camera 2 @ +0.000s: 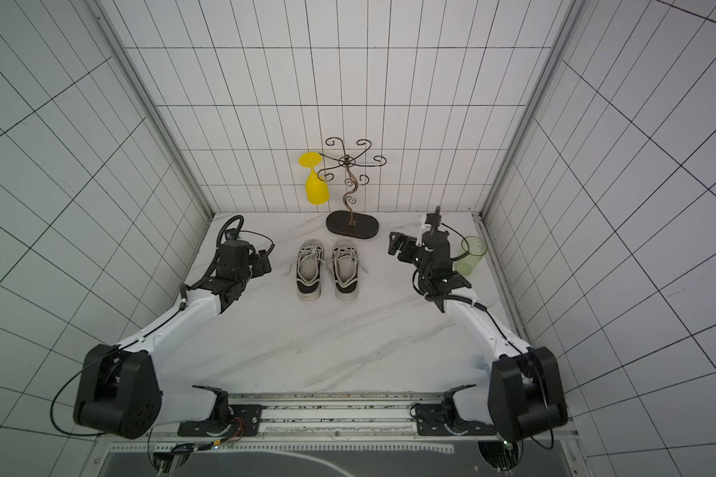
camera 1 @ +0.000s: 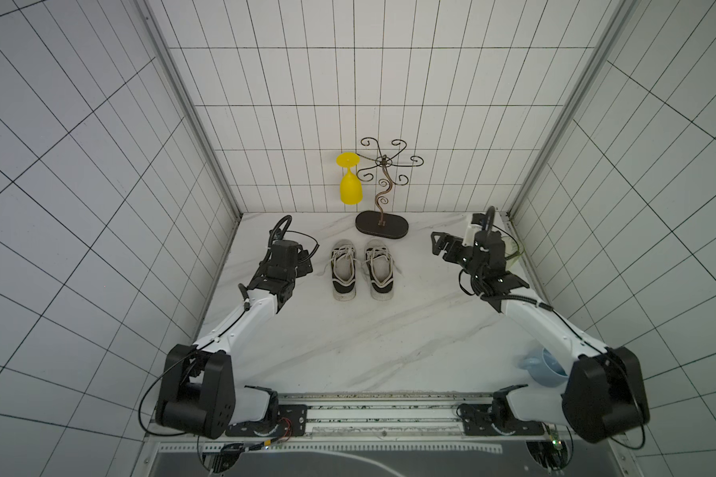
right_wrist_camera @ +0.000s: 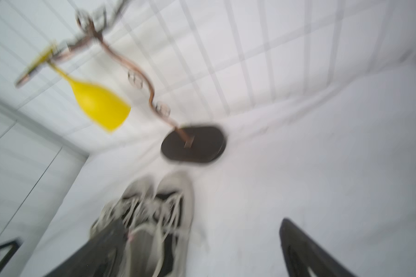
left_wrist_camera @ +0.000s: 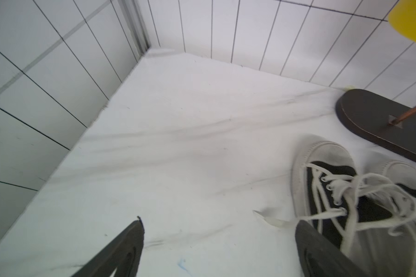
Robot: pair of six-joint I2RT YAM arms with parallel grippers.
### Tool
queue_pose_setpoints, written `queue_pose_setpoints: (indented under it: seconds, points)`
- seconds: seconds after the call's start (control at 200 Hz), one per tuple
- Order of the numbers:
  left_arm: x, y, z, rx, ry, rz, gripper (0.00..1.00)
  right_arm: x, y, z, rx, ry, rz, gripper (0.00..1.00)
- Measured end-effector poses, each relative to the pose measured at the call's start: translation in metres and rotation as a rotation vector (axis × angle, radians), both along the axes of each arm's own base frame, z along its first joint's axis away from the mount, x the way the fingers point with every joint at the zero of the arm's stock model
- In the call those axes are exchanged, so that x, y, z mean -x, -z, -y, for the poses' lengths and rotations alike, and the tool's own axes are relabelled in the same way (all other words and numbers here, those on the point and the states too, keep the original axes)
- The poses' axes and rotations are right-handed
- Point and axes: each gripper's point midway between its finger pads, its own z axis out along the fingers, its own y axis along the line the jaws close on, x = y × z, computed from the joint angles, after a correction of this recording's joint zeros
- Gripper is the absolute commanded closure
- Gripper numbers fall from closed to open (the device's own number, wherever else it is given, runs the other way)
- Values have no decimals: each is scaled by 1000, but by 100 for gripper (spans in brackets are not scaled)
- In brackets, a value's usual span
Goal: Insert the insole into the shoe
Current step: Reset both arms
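Note:
Two black-and-white laced shoes stand side by side mid-table in both top views, toes toward the back wall: the left shoe (camera 1: 343,268) (camera 2: 309,270) and the right shoe (camera 1: 380,269) (camera 2: 345,268). A pale grey insole surface (camera 1: 381,266) shows flat inside the right shoe's opening, and the left shoe's opening looks alike. My left gripper (camera 1: 309,262) (left_wrist_camera: 221,221) hovers open just left of the left shoe (left_wrist_camera: 322,165), with nothing between its fingers. Well to the right of the shoes, my right gripper (camera 1: 435,244) (right_wrist_camera: 199,224) is open and empty; that wrist view is blurred.
A wire rack on a black oval base (camera 1: 382,225) stands behind the shoes, with a yellow glass (camera 1: 350,188) hanging upside down from it. A green translucent cup (camera 2: 472,255) stands by the right wall. A light blue cup (camera 1: 544,367) lies under the right arm.

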Motion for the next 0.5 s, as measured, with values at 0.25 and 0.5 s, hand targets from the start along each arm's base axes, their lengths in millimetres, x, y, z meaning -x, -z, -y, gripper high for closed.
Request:
queue_pose_setpoints:
  seconds: [0.25,0.5]
  points:
    - [24,54,-45,-150,-28,22,4,8,59,105,255,335,4,1]
    - [-6,59,-27,-84,65,176,2,47,83,150,289,430,63,1]
